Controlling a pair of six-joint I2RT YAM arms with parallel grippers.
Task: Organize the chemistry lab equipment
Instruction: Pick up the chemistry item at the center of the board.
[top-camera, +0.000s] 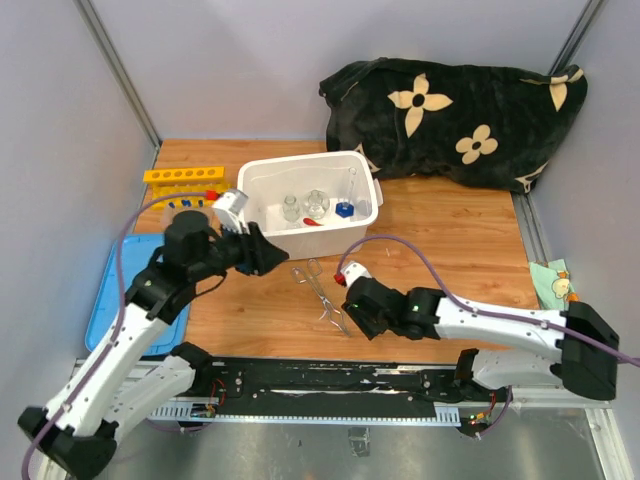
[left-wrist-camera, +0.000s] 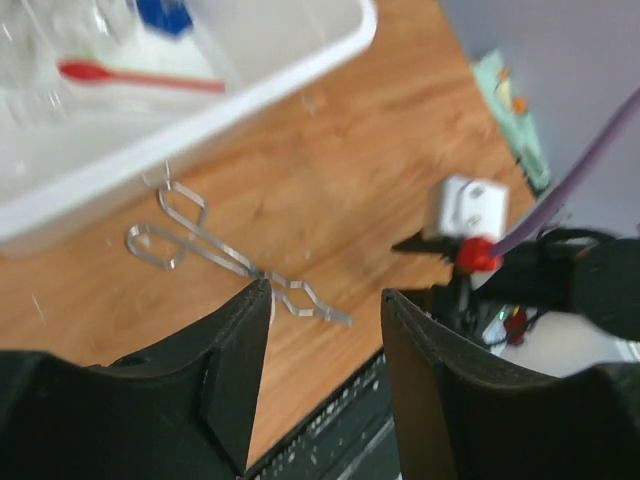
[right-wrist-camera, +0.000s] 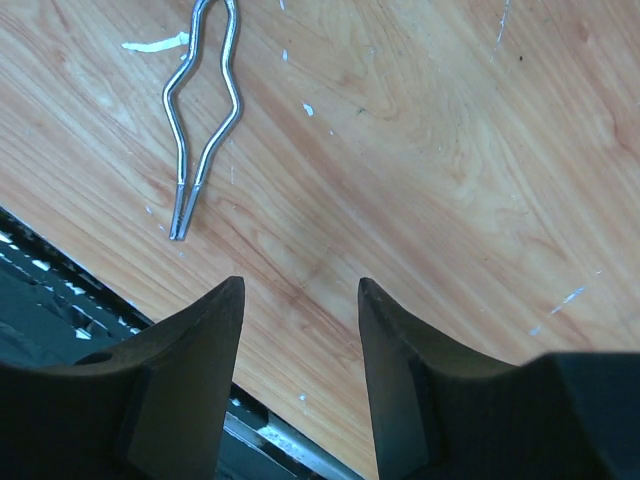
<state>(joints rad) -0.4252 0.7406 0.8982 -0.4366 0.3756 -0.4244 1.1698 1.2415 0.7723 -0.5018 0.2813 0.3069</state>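
1. Metal tweezers (right-wrist-camera: 205, 110) lie flat on the bare wooden table, outside the bin. Their closed tips point at the right gripper (right-wrist-camera: 300, 290), just ahead of its fingertips and a little to their left.
2. That right gripper hangs low over the wood with its jaws apart and nothing between them.
3. The left gripper (left-wrist-camera: 325, 295) is also parted and empty. In its wrist view the tweezers lie ahead of it, with their tip end near its left finger and their looped handles further off, close to the bin wall.
4. Just beyond the left gripper stands a white plastic bin (top-camera: 300, 162). Inside it sit small clear glass beakers (top-camera: 290, 208), a flask (top-camera: 317, 203), a thin red-orange tool (top-camera: 314, 222) and a blue-based glass piece (top-camera: 344, 210).
5. Behind and to the left of the left gripper, well apart from it, a yellow holed tube rack (top-camera: 183, 177) rests on the table. Small blue-capped tubes (top-camera: 185, 203) seem to lie beside it, though they are too small to tell for sure.
6. Judged from this layout, most of the glassware is already stowed. The tweezers look like the item in hand, and the rack and tubes are left to do.
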